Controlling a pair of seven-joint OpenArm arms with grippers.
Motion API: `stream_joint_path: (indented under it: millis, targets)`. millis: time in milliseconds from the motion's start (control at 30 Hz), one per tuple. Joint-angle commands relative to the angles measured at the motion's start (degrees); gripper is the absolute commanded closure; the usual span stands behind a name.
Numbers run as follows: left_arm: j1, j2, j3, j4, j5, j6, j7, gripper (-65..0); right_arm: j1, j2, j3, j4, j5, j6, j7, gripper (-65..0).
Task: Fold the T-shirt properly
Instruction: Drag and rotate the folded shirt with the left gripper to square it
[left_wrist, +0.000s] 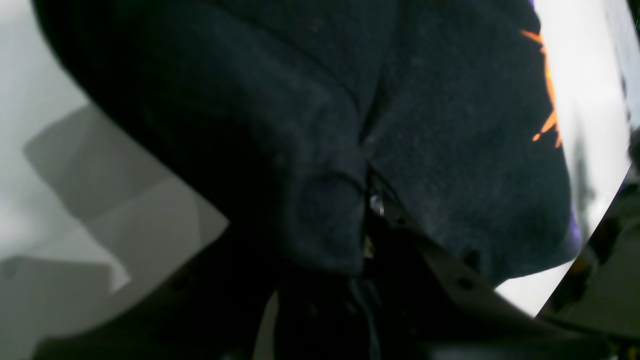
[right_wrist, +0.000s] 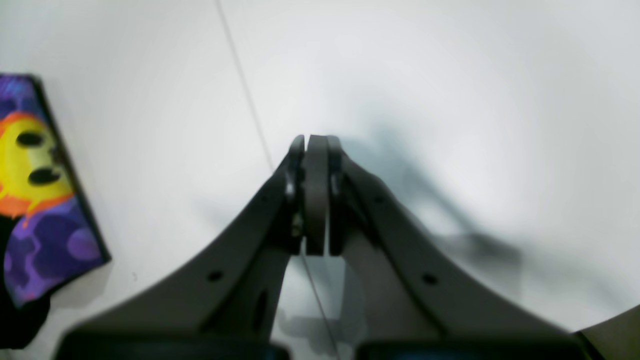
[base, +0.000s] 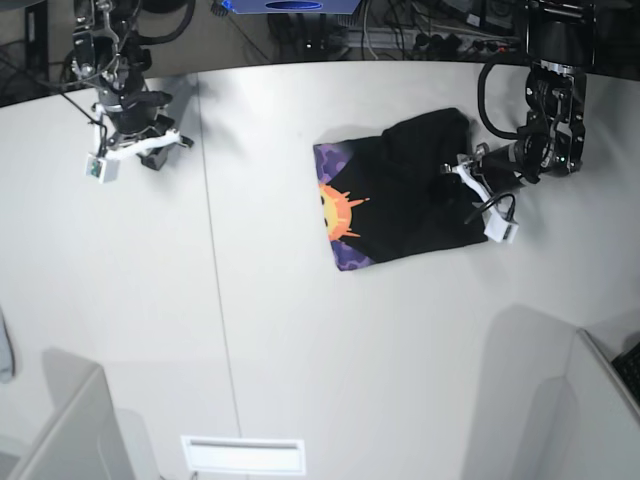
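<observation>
Black T-shirt (base: 410, 190) pinched at edge in left jaws (base: 462, 175) — right jaws (right_wrist: 315, 195) clenched empty, well apart.

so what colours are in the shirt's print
Orange-yellow sun on purple, on the black T-shirt; right wrist view shows it best.

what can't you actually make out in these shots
- Left gripper: in the left wrist view black cloth of the T-shirt bunches over its fingertips, hiding how much fabric is pinched.
- Sun print: in the base view its left part is cut off at the shirt's edge; the right wrist view cuts it off at the left edge.
- Right gripper: the right wrist view is blurred, but its jaws look shut on nothing.
- Table: the base view crops its near edge.
</observation>
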Motion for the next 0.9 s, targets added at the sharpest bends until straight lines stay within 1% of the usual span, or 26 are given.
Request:
stream_joint_path:
  millis: [0, 167, 267, 433, 567, 633, 700, 800, 867]
  targets:
    - [-0.5, -1.5, 1.9, 0.1, 3.7, 1.8, 2.6, 0.0, -0.6, 0.3, 0.3, 1.0, 0.0, 0.4, 1.7, 0.0]
    - [-4.4, -6.4, 12.6, 1.5, 3.7, 1.8, 2.6, 0.0, -2.2, 0.3, 0.2, 1.0, 0.0, 0.4, 5.3, 0.0]
    - [-7.0, -8.7, 18.0, 4.3, 3.7, 1.8, 2.6, 0.0, -2.5, 0.3, 0.2, 1.0, 0.0, 0.4, 5.1, 0.0]
    - [-12.4, -10.8, 26.9, 6.5, 3.7, 2.0, 2.6, 0.0, -3.5, 0.3, 0.2, 1.0, 0.0, 0.4, 5.3, 0.0]
    - [-17.2, -10.8, 34.1, 6.3, 3.9, 2.0, 2.6, 0.0, -3.5, 0.3, 0.2, 1.0, 0.0, 0.4, 5.2, 0.0]
    - [-19.3, -10.8, 37.4, 6.8, 6.3, 2.0, 2.6, 0.0, -3.6, 0.3, 0.2, 1.0, 0.0, 0.4, 5.1, 0.0]
    - [-21.3, -10.6, 41.5, 6.9, 11.7, 1.8, 2.6, 0.0, -3.6, 0.3, 0.2, 1.0, 0.0, 0.4, 5.1, 0.0]
    - [-23.0, -10.1, 45.6, 6.9, 18.8, 1.7, 2.6, 0.0, -3.6, 0.3, 0.2, 1.0, 0.0, 0.4, 5.1, 0.0]
    - [-24.4, -8.9, 47.7, 6.9, 22.3, 1.6, 2.6, 0.0, -3.9, 0.3, 0.2, 1.0, 0.0, 0.4, 5.2, 0.0]
